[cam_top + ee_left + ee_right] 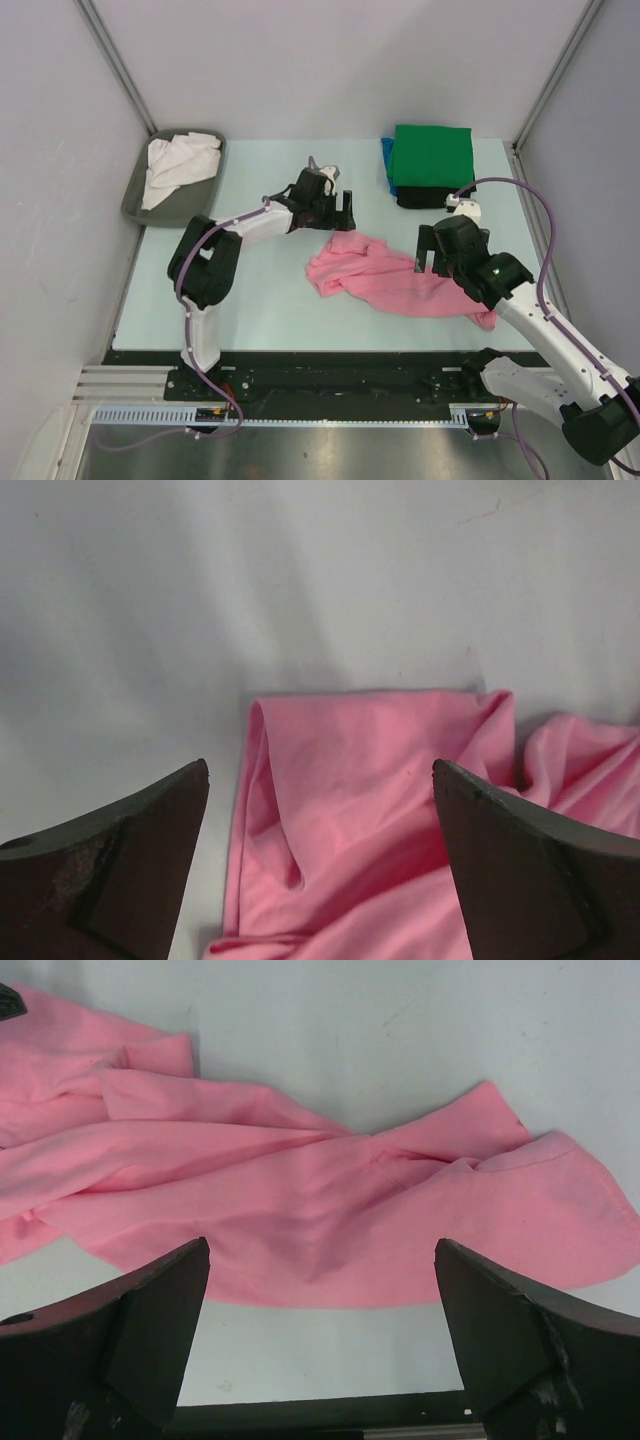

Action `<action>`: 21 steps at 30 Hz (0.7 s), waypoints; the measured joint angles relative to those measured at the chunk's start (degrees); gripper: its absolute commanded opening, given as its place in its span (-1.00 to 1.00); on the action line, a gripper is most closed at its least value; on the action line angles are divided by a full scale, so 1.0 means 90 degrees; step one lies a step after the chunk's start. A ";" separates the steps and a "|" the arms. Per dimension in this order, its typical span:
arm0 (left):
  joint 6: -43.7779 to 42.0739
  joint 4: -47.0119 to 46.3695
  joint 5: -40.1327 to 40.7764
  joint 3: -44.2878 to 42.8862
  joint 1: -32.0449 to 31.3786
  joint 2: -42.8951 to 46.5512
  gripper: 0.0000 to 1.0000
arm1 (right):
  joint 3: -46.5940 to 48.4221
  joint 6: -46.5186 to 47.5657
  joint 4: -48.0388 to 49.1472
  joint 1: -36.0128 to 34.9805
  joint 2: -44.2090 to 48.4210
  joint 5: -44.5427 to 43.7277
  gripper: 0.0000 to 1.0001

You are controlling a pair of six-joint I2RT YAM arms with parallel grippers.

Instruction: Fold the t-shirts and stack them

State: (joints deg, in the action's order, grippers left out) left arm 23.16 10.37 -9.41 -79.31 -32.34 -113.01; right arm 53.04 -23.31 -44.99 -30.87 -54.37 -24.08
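The pale table (260,300) shows whole only in the top view, closed in by white walls (60,150) on the left, far and right sides. The pink t-shirt (385,275) lies crumpled and unfolded slightly right of the table's centre, spreading from its bunched left end towards the near right edge. Bare surface stretches to its left and in front of it. The top view alone shows the folded stack at the far right corner: the green t-shirt (432,155) lies on top, the blue t-shirt (387,160) peeks out at its left edge, and the black t-shirt (420,198) shows along the near edge. Only that view takes in the grey tray (135,195) at the far left corner, with the white t-shirt (175,165) heaped loosely inside. The left wrist view adds a close look at one folded pink edge with a rounded crease and bare table beyond it. The right wrist view shows long wrinkles, a curved hem near the camera and the table's dark near edge below. The left gripper (338,212) hangs released, its jaws wide apart and empty, just beyond the shirt's far left end. The right gripper (430,255) is likewise released and empty, over the shirt's right part.
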 measured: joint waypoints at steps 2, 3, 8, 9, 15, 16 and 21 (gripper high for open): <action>-0.0017 0.0002 0.0000 -0.0143 0.0000 -0.0221 0.89 | -0.0002 0.0000 0.0017 0.0000 0.0000 0.0000 0.99; -0.0019 0.0007 0.0000 -0.0219 0.0000 -0.0328 0.84 | -0.0002 0.0000 0.0027 0.0000 0.0000 0.0000 0.99; -0.0034 0.0041 -0.0015 -0.0527 0.0000 -0.0743 0.51 | -0.0005 0.0002 0.0063 0.0000 -0.0012 0.0000 0.99; -0.0034 0.0041 -0.0029 -0.0580 0.0000 -0.0821 0.41 | -0.0005 0.0002 0.0066 0.0000 -0.0017 0.0000 0.99; -0.0034 0.0017 -0.0155 -0.0634 0.0007 -0.1037 -0.63 | -0.0012 0.0002 0.0085 0.0000 -0.0041 -0.0002 0.99; -0.0041 0.0017 -0.0172 -0.0634 0.0015 -0.1049 -0.76 | -0.0012 0.0002 0.0085 0.0002 -0.0044 -0.0002 0.99; -0.0019 -0.0019 -0.0299 -0.0624 0.0073 -0.1064 -1.00 | -0.0012 0.0002 0.0083 0.0005 -0.0049 -0.0002 0.99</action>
State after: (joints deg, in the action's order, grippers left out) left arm 22.98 10.20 -12.10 -84.93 -31.68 -122.58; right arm 52.93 -23.29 -44.25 -30.83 -54.81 -24.10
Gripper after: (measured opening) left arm 0.011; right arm 0.994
